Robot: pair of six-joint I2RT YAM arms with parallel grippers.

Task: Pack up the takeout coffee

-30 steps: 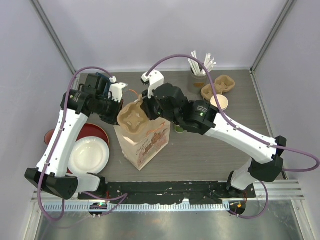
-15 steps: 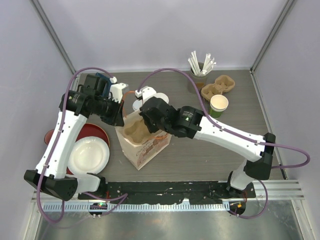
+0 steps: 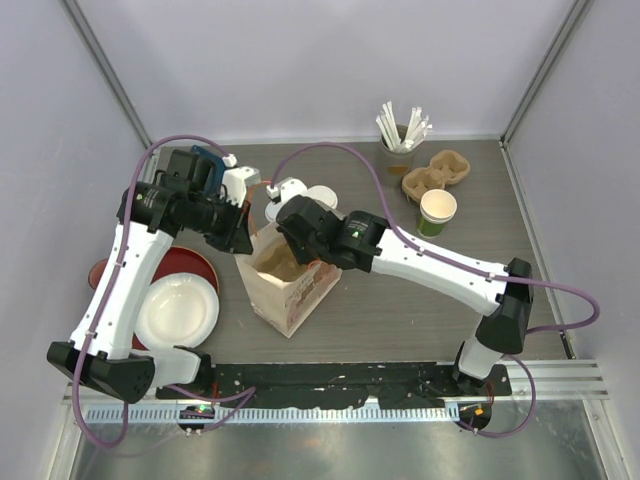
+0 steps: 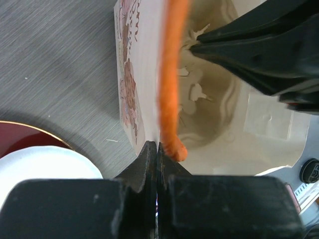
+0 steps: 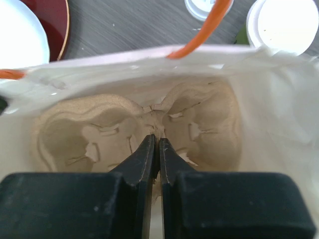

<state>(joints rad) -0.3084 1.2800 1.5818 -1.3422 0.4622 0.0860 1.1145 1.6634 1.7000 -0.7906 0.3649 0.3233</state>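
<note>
A printed paper bag (image 3: 297,292) with an orange handle (image 4: 169,74) stands open at the table's middle. My left gripper (image 4: 157,147) is shut on the bag's rim at its left side (image 3: 246,240). My right gripper (image 5: 155,139) reaches down inside the bag (image 5: 279,109), shut on the centre ridge of a brown cardboard cup carrier (image 5: 89,129), which lies low in the bag (image 3: 282,264). A takeout coffee cup (image 3: 438,210) with a green sleeve stands at the right, apart from both grippers.
Another cup carrier (image 3: 437,172) and a holder of straws (image 3: 400,130) sit at the back right. Two cups with white lids (image 3: 320,197) stand behind the bag. A white plate (image 3: 178,312) rests on a red plate (image 3: 190,262) to the left.
My right gripper has carried the cup carrier from above the bag's mouth down into the bag. The left gripper has kept its hold on the rim.
</note>
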